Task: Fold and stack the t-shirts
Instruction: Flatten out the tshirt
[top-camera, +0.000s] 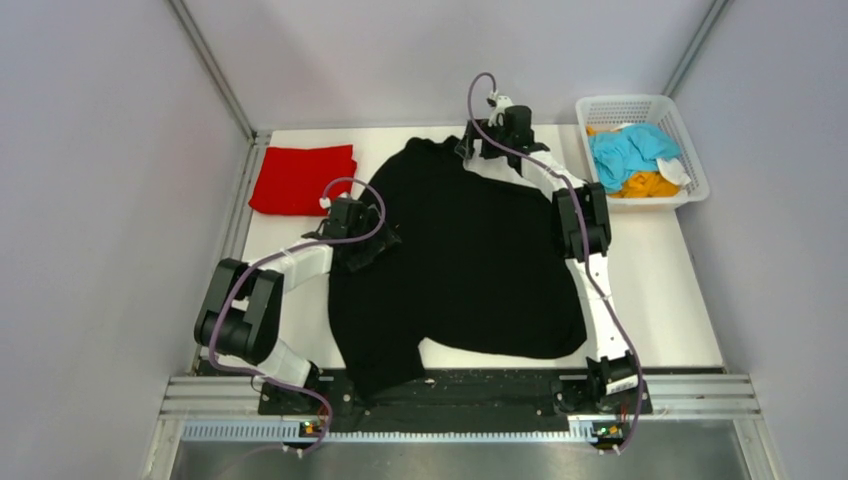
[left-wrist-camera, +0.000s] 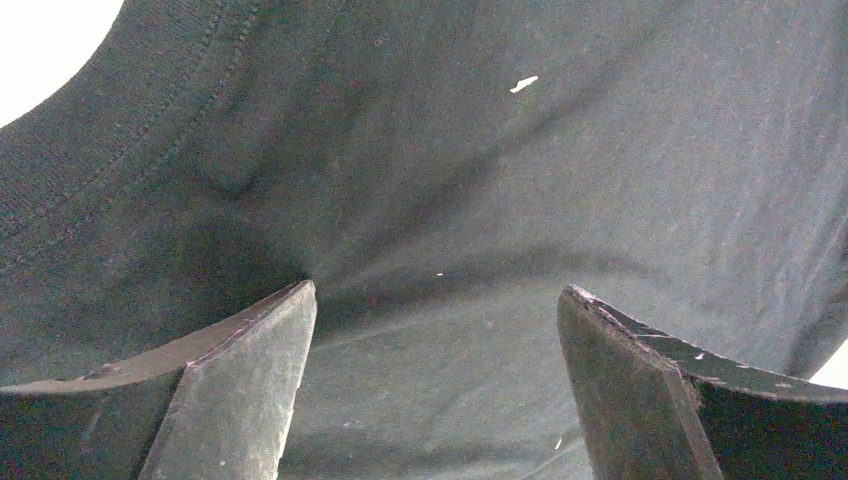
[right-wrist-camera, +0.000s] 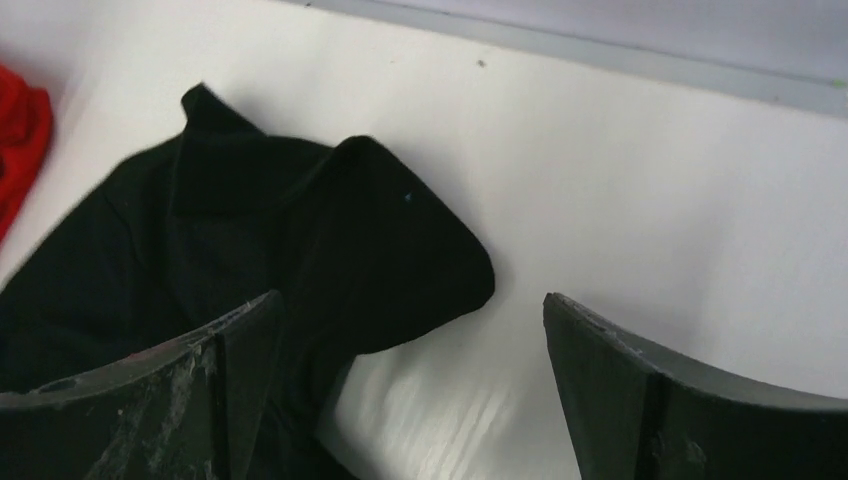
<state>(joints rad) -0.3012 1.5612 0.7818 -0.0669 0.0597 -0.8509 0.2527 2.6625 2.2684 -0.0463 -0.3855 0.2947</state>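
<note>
A white table (top-camera: 660, 290) stands between pale grey walls (top-camera: 110, 150), and most of its middle is covered by a large black t-shirt (top-camera: 470, 260). We use this black t-shirt as our landmark. It lies spread out but not flat, with some folds, and its near left corner reaches the near edge of the table between the two arm bases.

To the far left of the black t-shirt, and apart from it, a red t-shirt (top-camera: 300, 178) lies folded into a neat rectangle on the table. To the far right of the black t-shirt stands a white mesh basket (top-camera: 625, 101). Inside the basket we see a crumpled light blue shirt (top-camera: 630, 150) lying on top of an orange shirt (top-camera: 648, 185).

The left gripper (top-camera: 362, 245) is over the left edge of the black t-shirt. In the left wrist view its fingers stand wide apart (left-wrist-camera: 435, 295) with nothing between them. Black cloth fills the view below, and creases run toward the tip of one finger.

The right gripper (top-camera: 482, 150) is at the far edge of the black t-shirt. Its fingers are also spread wide (right-wrist-camera: 410, 297) and hold nothing. Under them we see a rounded corner of the black cloth and the bare table.
</note>
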